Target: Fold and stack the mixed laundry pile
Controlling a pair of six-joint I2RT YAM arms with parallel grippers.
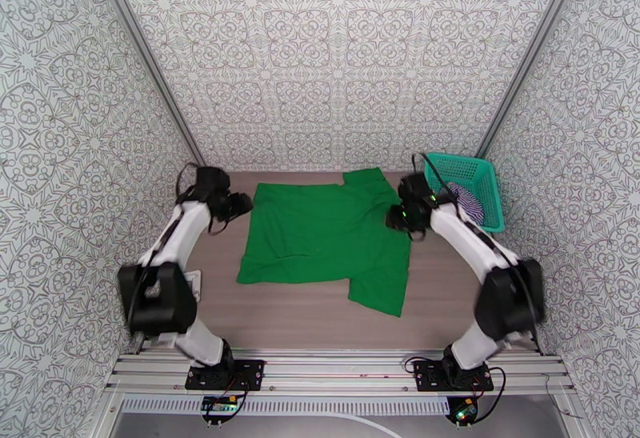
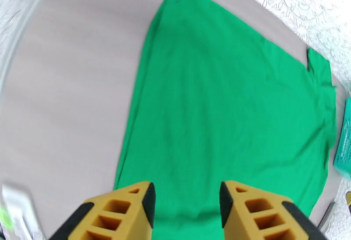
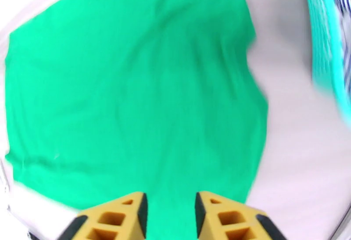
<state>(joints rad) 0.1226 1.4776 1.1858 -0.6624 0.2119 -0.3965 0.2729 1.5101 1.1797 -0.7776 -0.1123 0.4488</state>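
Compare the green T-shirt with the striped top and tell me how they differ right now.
Colour: the green T-shirt is plain bright green; the striped top has thin purple-and-white stripes.
Place: the green T-shirt lies on the table; the striped top sits inside the teal basket.
Pose: the green T-shirt is spread nearly flat; the striped top is bunched up.
Both are soft cloth, neither folded yet.

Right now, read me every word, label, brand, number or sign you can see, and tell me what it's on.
No readable text anywhere.
green T-shirt: plain, no print or tag showing.
striped top in the teal basket: stripes only.
walls: ornamental pattern, no letters.
small boards at the arm bases: any markings too small to read.
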